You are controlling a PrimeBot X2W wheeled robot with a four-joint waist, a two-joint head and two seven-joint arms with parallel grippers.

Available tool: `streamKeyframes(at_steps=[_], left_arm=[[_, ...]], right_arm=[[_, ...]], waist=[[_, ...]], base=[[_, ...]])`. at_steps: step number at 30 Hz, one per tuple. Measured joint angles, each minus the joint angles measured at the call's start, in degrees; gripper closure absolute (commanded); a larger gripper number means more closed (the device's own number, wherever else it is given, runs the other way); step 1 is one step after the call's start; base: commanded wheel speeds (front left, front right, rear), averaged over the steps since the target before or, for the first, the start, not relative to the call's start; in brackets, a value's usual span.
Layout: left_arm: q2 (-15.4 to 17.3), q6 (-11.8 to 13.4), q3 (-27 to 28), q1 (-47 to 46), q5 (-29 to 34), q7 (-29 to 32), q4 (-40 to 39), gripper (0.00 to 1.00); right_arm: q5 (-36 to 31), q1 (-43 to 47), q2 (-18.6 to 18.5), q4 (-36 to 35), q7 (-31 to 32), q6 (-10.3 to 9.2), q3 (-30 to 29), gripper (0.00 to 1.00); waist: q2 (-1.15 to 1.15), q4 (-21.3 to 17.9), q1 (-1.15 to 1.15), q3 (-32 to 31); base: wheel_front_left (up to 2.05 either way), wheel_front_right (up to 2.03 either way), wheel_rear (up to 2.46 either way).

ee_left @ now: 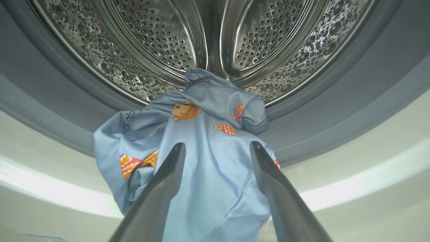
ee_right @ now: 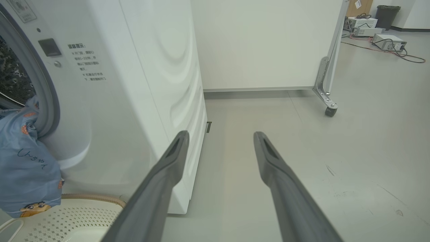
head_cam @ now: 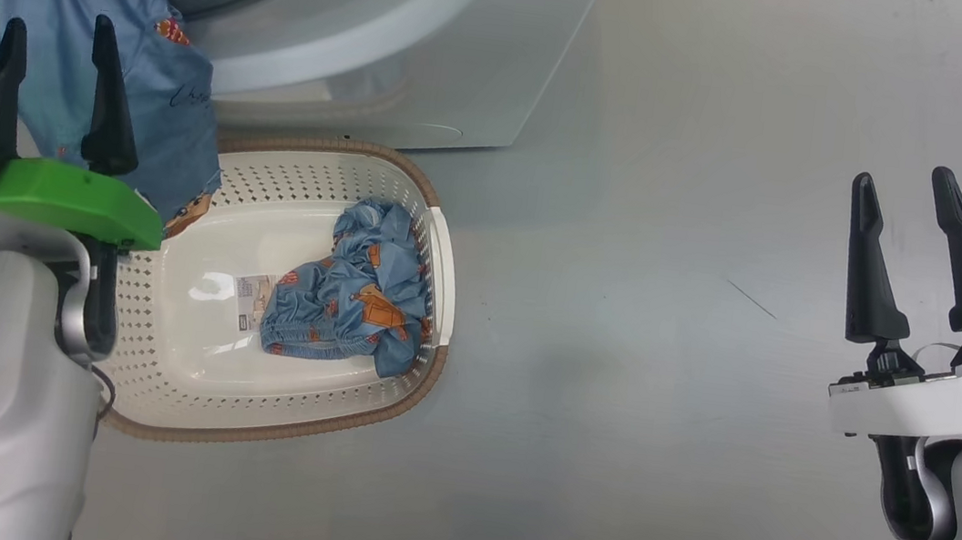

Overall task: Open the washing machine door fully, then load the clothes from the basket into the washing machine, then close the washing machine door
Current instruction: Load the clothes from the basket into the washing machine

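The left end effector (head_cam: 59, 26) hangs released, fingers spread, just before the mouth of the washing machine (head_cam: 399, 40). A light-blue garment (ee_left: 208, 134) with orange figures lies half in the steel drum (ee_left: 151, 33). It drapes out over the grey gasket (ee_left: 50, 101) and down the white front. Its lower hem seems to reach the rim of the basket (head_cam: 322, 143), though contact is hard to judge. A second garment (head_cam: 359, 292) lies crumpled inside the basket, beside the barcode sticker (head_cam: 250, 301). The right end effector (head_cam: 904, 175) is likewise released and holds nothing, well apart over the grey floor (head_cam: 666, 329).
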Motion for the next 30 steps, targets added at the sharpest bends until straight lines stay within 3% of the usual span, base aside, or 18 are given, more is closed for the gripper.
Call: streamKeyframes(at_steps=[19,30], left_arm=[[-1.6,0.0,1.6,15.0,1.5,0.0,-11.0,0.0],[-1.8,0.0,1.5,18.2,1.5,0.0,-14.0,0.0]], right_arm=[[0.0,1.1,-0.4,0.1,0.0,0.0,0.1,0.0],[0.0,1.3,-0.5,0.0,0.0,0.0,0.1,0.0]], waist=[[0.0,0.1,0.0,-1.5],[0.0,-0.2,0.0,-1.4]], base=[[0.0,0.0,0.0],[0.0,0.0,0.0]])
